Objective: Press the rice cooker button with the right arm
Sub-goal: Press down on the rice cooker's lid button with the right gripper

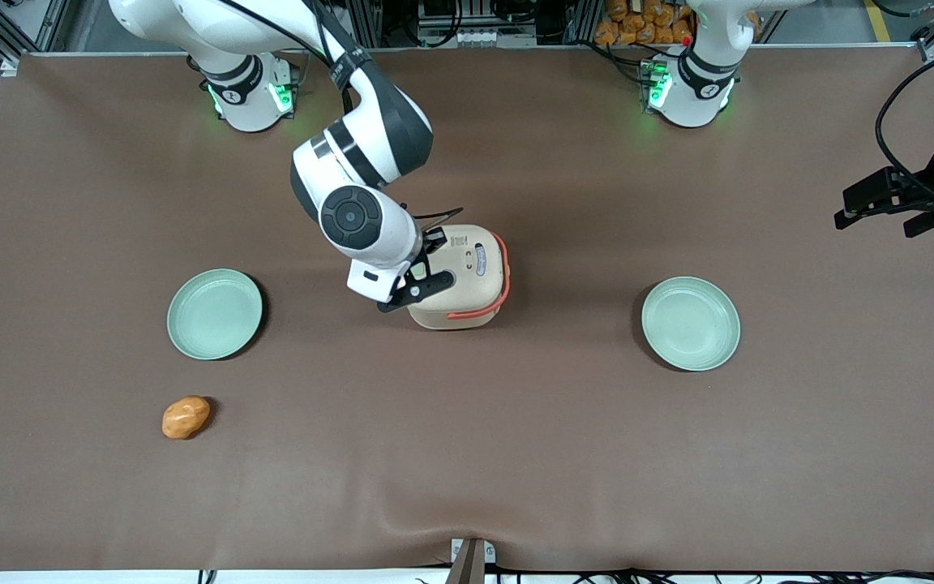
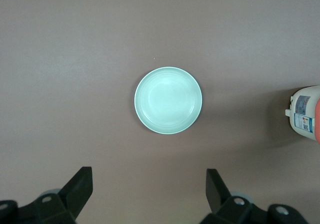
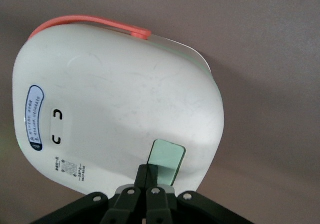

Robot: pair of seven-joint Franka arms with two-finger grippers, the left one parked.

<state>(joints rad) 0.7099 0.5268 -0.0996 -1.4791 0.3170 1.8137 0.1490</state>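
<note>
The pincer (image 3: 149, 179) sits closed on the button (image 3: 168, 156) atop the rice cooker (image 1: 467, 280), between two plates (image 1: 214, 314).

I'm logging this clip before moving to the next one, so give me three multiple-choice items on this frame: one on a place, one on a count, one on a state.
1. Where is the right arm's end effector?
A. Over a green plate
B. At the rice cooker's lid, on the pale green button
C. Beside the orange bread roll

2. How many green plates are on the table?
A. One
B. Two
C. Three

3. How do the end effector's fingers stand?
A. Shut together
B. Spread wide
C. Clamped on the orange handle

Answers:
1 B: the right wrist view shows the fingertips meeting the button's edge on the cream lid.
2 B: the front view shows one plate toward the working arm's end and another plate toward the parked arm's.
3 A: both fingers converge with no gap in the right wrist view.
</note>
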